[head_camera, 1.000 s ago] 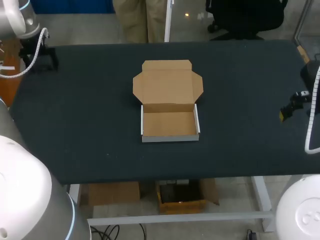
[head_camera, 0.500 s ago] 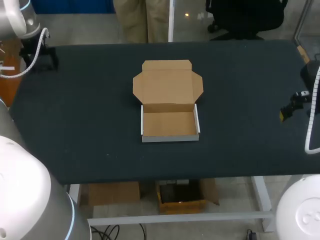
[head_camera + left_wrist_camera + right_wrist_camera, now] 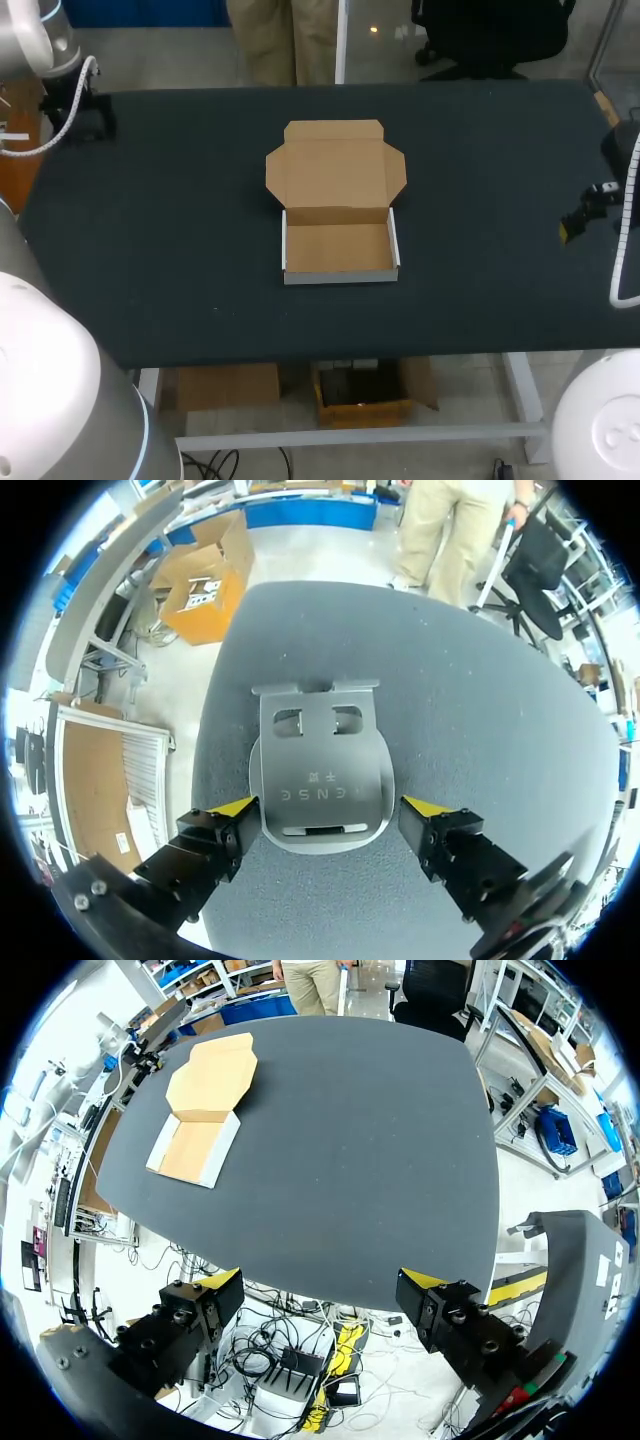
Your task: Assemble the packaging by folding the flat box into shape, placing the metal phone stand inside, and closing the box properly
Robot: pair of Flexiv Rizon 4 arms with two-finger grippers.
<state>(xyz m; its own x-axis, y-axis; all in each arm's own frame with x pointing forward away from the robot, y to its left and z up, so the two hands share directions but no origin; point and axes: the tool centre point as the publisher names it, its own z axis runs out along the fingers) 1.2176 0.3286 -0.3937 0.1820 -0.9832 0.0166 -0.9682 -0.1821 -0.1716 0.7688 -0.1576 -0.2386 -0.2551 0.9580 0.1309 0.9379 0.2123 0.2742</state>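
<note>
Box shaped, stand not yet in, lid open.

Folding looks done: box (image 3: pixel 338 248) sits mid-desk (image 3: pixel 490 190) as an upright-walled tray, brown inside, white outside, with the lid laid back flat, side ears and tuck flap spread. Tray is empty. My read is that loading and closing remain. Metal phone stand (image 3: pixel 320 775) lies flat on the desk at its far-left corner, between the fingers of the left claw (image 3: pixel 328 810). It is a grey plate with a rounded base, two cut-outs and a turned lip at the end ahead of the claw. Left claw is spread wide, straddling the stand, tips just beside its edges, no grip that I can confirm. Right claw (image 3: pixel 320 1285) is wide open with nothing in it, raised over the desk's right side, box well ahead of it.
</note>
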